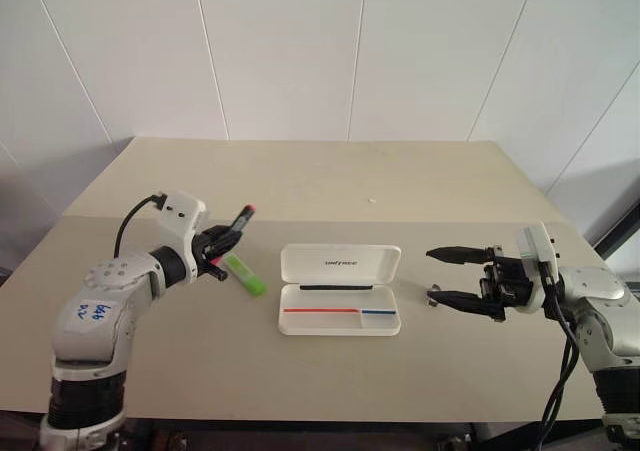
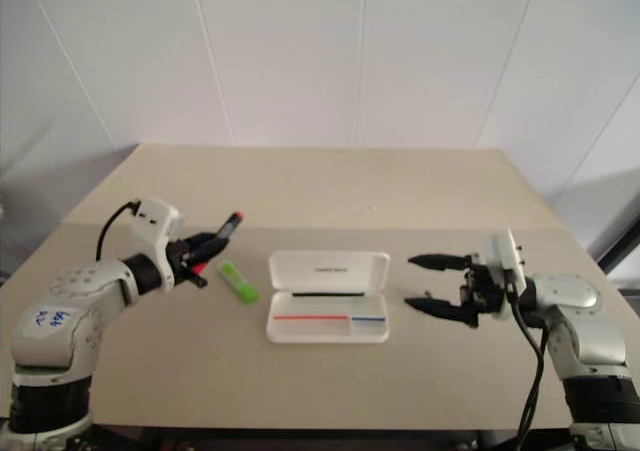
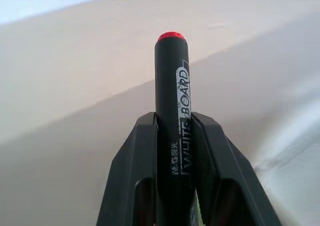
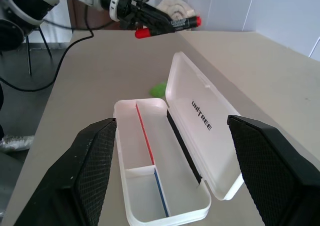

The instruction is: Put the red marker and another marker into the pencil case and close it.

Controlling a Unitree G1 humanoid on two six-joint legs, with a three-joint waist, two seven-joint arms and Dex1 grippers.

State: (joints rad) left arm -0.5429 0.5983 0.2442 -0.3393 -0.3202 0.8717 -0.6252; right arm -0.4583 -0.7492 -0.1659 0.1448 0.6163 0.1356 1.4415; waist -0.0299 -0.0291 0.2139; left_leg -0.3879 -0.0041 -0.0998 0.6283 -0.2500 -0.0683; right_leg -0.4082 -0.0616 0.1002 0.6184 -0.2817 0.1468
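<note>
We see the left gripper [image 1: 226, 239] raised above the table [image 1: 300, 176], its two fingers [image 3: 135, 171] clamped tight on the red marker [image 3: 171, 100]. The barrel sits between the pads, and the marker juts out past the fingertips with a red tip at the far end (barrel print reads "WHITE BOARD"). In the head views the marker slants upward, clear of the tabletop, to the left of the case [image 1: 340, 291].

The case lies open at mid-table. Its lid is folded back away from the robot and carries small dark logo text. The tray faces up and shows a red stripe and a shorter blue stripe; we see no marker in it.

The green marker [image 1: 245, 274] lies flat on the table just left of the case, below the left gripper and apart from it.

The right gripper [image 1: 452, 276] hangs to the right of the case, pointing toward it, jaws spread wide with nothing between them. In the right wrist view its two fingers [image 4: 95, 161] frame the open tray, and the left gripper with its marker is seen beyond.
</note>
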